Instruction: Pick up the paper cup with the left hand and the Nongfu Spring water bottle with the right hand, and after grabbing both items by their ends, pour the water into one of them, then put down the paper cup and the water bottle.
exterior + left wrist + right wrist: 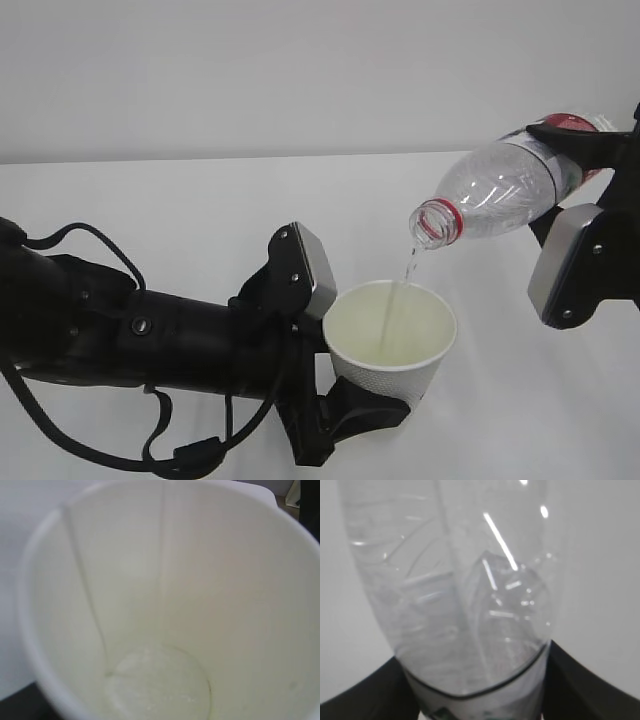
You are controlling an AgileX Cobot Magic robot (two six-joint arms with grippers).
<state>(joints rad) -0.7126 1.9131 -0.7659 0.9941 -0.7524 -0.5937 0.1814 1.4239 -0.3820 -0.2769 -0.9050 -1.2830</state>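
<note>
1. Currently the pour is on: the right end effector point(590, 150) pinches the Nongfu Spring water bottle point(505, 190) near its base, mouth tipped down just above the paper cup point(392, 340), which the left end effector point(345, 405) clamps low, above the table point(180, 200).
2. Doing it well, I judge, means keeping the thin stream of water point(400, 300) well inside the rim and tilting slowly.
3. Hidden: the bottle's base, most of its label, the cup's logo; the water level is hard to read.
</note>
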